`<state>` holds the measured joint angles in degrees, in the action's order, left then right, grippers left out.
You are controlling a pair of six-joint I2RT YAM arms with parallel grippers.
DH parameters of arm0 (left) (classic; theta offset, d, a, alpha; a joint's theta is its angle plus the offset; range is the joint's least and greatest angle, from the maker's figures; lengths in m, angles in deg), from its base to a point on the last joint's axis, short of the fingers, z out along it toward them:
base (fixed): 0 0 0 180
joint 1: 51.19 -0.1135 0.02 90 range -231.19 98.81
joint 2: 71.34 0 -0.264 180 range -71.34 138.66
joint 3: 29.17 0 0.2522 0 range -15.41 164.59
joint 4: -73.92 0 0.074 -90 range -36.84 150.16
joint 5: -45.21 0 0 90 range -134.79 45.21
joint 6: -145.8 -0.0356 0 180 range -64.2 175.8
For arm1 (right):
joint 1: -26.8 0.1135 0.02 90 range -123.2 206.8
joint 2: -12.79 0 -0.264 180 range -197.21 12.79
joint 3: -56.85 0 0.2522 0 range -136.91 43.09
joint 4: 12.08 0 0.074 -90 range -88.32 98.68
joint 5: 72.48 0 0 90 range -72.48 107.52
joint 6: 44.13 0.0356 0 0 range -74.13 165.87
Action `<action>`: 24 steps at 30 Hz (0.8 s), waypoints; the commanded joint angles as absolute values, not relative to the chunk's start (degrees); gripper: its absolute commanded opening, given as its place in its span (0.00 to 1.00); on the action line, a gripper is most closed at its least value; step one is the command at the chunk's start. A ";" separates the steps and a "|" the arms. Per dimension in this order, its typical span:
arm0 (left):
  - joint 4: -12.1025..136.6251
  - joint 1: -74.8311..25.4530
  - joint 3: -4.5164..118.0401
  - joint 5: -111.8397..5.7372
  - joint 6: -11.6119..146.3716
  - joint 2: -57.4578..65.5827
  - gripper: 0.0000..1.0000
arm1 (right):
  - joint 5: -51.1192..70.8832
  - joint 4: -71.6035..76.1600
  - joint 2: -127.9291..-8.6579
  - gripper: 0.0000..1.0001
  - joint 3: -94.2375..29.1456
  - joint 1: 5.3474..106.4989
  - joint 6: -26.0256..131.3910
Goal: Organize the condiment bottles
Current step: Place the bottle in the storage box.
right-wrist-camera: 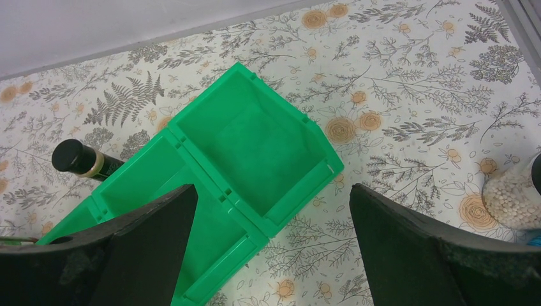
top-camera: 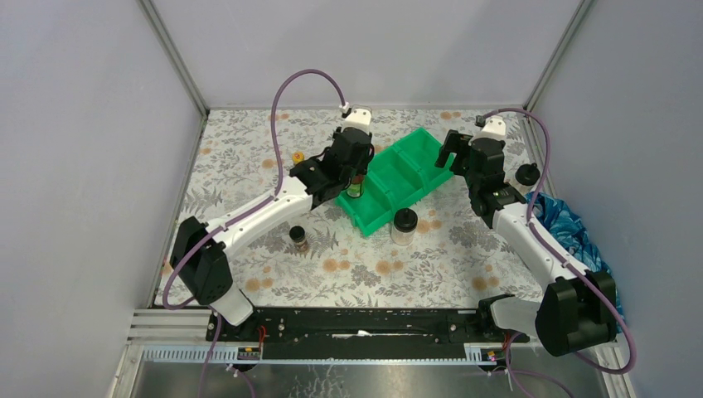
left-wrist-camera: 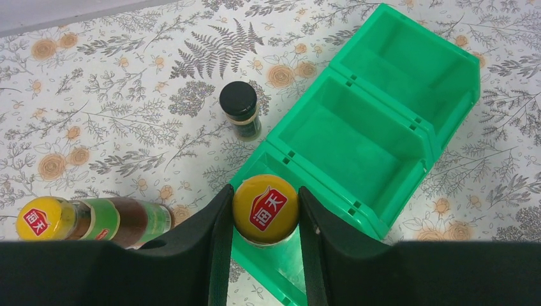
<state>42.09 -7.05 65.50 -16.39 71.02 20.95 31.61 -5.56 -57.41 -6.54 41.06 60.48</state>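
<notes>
My left gripper [left-wrist-camera: 265,192] is shut on the yellow cap of a brown bottle [left-wrist-camera: 265,213], which it holds upright over the near end compartment of the green bin [left-wrist-camera: 389,121]. In the top view this gripper [top-camera: 354,176] sits at the bin's left end. A second yellow-capped bottle [left-wrist-camera: 39,218] stands on the table just to its left. A short dark black-capped jar [left-wrist-camera: 239,109] stands beside the bin's far side. Another short dark jar [top-camera: 298,239] and a clear jar [top-camera: 404,225] stand in front of the bin. My right gripper [right-wrist-camera: 273,191] hangs open and empty above the bin's other end.
Another clear black-lidded jar [top-camera: 526,174], holding white grains [right-wrist-camera: 513,197], stands near the right wall. A crumpled blue bag [top-camera: 564,224] lies by the right arm. Metal frame posts and grey walls close in the floral tabletop [top-camera: 249,141].
</notes>
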 commanded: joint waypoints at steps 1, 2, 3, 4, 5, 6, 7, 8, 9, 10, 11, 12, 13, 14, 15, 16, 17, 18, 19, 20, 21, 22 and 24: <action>51.98 -7.92 65.39 -16.20 70.03 20.24 0.00 | 32.75 -8.31 -57.70 0.97 -6.66 41.56 59.77; 52.13 -8.02 65.35 -16.35 70.04 20.32 0.00 | 32.69 -8.33 -57.74 0.97 -6.67 41.56 59.76; 52.16 -8.26 65.32 -16.55 70.12 20.37 0.00 | 32.66 -8.34 -57.88 0.97 -6.78 41.56 59.75; 52.27 -8.48 65.27 -16.69 70.25 20.41 0.00 | 32.69 -8.34 -57.95 0.97 -6.85 41.56 59.75; 52.48 -8.60 65.13 -17.09 70.30 20.35 0.00 | 32.65 -8.31 -57.96 0.97 -6.84 41.56 59.71; 52.68 -8.73 64.98 -17.22 70.38 20.37 0.00 | 32.64 -8.26 -57.96 0.97 -6.91 41.56 59.67; 52.83 -8.81 64.92 -17.35 70.47 20.41 0.00 | 32.71 -8.27 -58.03 0.97 -6.92 41.56 59.67; 52.86 -8.90 64.89 -17.45 70.48 20.49 0.00 | 32.75 -8.36 -58.05 0.97 -6.92 41.56 59.67; 52.93 -8.96 64.92 -17.47 70.48 20.62 0.00 | 32.73 -8.41 -58.20 0.97 -7.00 41.56 59.71; 52.95 -9.04 64.87 -17.52 70.48 20.66 0.00 | 32.61 -8.41 -58.35 0.97 -7.07 41.56 59.68; 52.99 -9.07 64.80 -17.55 70.43 20.68 0.00 | 32.54 -8.42 -58.50 0.97 -7.16 41.56 59.69; 53.08 -9.20 64.73 -17.59 70.40 20.71 0.00 | 32.52 -8.42 -58.59 0.97 -7.25 41.56 59.79; 53.20 -9.29 64.60 -17.63 70.39 20.68 0.00 | 32.42 -8.42 -58.74 0.97 -7.27 41.56 59.78; 53.35 -9.36 64.53 -17.62 70.39 20.61 0.00 | 32.43 -8.45 -58.83 0.97 -7.27 41.56 59.76; 53.46 -9.42 64.38 -17.73 70.39 20.59 0.00 | 32.45 -8.50 -58.89 0.97 -7.27 41.56 59.76; 53.60 -9.51 64.33 -17.80 70.39 20.68 0.00 | 32.43 -8.53 -58.97 0.97 -7.27 41.56 59.78; 53.77 -9.60 64.19 -17.94 70.39 20.68 0.00 | 32.41 -8.57 -59.01 0.97 -7.27 41.56 59.80; 53.89 -9.61 64.13 -17.97 70.39 20.72 0.00 | 32.39 -8.55 -59.10 0.97 -7.27 41.56 59.76; 53.98 -9.62 64.09 -18.03 70.39 20.83 0.00 | 32.35 -8.58 -59.11 0.97 -7.27 41.56 59.76; 54.06 -9.68 64.07 -18.11 70.39 20.91 0.00 | 32.37 -8.65 -59.18 0.97 -7.23 41.56 59.75; 54.02 -9.70 64.05 -18.15 70.39 20.94 0.00 | 32.38 -8.66 -59.19 0.97 -7.20 41.56 59.75; 54.20 -9.74 64.05 -18.16 70.39 21.02 0.00 | 32.38 -8.73 -59.27 0.97 -7.19 41.56 59.77; 54.48 -9.85 63.75 -18.41 70.47 21.03 0.00 | 32.31 -8.77 -59.33 0.97 -7.10 41.56 59.91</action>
